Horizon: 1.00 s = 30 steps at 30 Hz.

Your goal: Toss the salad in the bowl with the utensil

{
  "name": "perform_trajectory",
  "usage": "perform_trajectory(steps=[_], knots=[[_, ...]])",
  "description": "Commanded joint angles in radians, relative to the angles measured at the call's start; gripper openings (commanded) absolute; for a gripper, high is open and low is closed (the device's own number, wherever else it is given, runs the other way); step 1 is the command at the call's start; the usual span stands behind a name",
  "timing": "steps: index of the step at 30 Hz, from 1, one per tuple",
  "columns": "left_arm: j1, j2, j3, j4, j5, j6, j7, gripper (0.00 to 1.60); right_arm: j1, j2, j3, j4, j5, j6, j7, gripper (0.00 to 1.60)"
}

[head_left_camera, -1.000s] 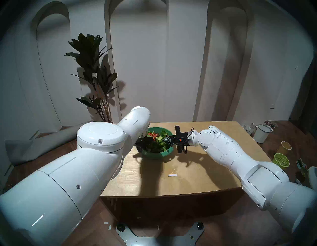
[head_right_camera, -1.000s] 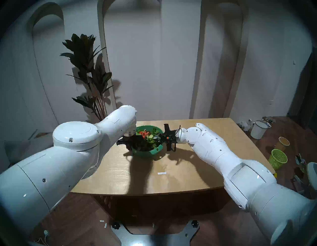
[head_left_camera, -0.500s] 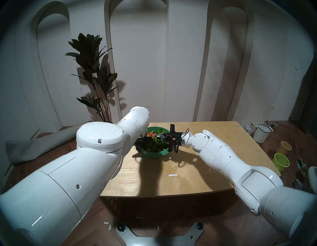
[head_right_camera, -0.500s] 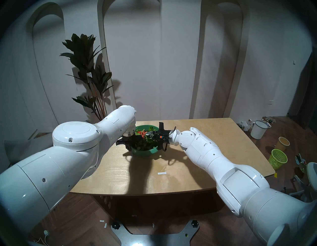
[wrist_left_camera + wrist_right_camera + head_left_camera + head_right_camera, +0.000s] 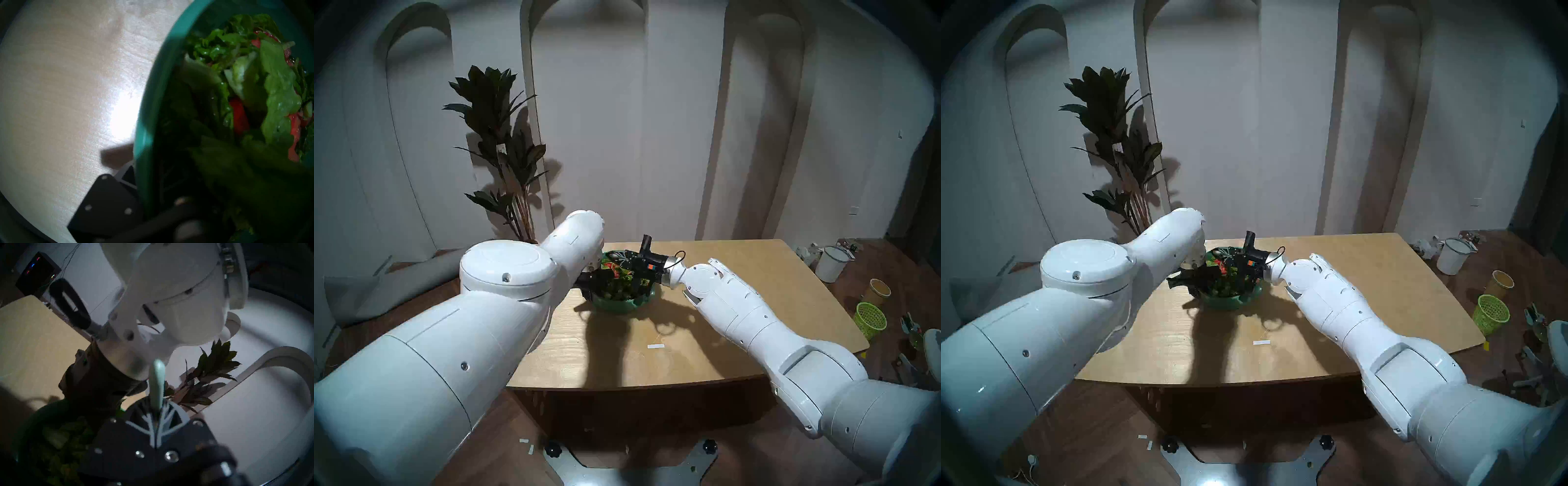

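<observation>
The green bowl (image 5: 619, 304) stands at the table's far middle, filled with salad (image 5: 617, 279) of lettuce and red tomato pieces. My left gripper (image 5: 589, 283) is shut on the bowl's left rim (image 5: 151, 95), one finger (image 5: 108, 195) outside the wall and the other inside. The salad (image 5: 275, 88) lies close beside it. My right gripper (image 5: 619, 260) hangs over the salad near the bowl's far side. It is shut (image 5: 157, 414) on the pale mint utensil (image 5: 157, 382), whose slim handle end sticks out past the fingers. The utensil's head is hidden.
A white paper strip (image 5: 655, 346) lies on the wooden table (image 5: 738, 305) in front of the bowl. A tall plant (image 5: 504, 152) stands behind my left arm. On the floor at the right are a white bucket (image 5: 831, 264), a yellow cup (image 5: 879, 290) and a lime mesh basket (image 5: 870, 317).
My right gripper has swept left from the bowl's right rim to over the salad, rolling its wrist. The left arm has shifted slightly left, still gripping the rim.
</observation>
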Motion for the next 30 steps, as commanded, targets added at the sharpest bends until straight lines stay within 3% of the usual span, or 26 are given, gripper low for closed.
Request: perform_trajectory(steps=[1, 13, 30], knots=[[0.038, -0.027, 0.001, 0.007, 0.005, 0.005, 0.019, 0.0, -0.048, 0.012, 0.046, -0.059, 0.08, 0.009, -0.005, 0.0], [0.034, -0.025, 0.001, 0.004, 0.002, 0.005, 0.013, 0.0, -0.104, 0.054, 0.235, -0.072, 0.275, 0.056, -0.086, 0.0], [0.031, -0.024, 0.001, 0.003, 0.001, 0.005, 0.01, 0.0, -0.185, 0.011, 0.379, -0.245, 0.504, 0.049, -0.136, 0.0]])
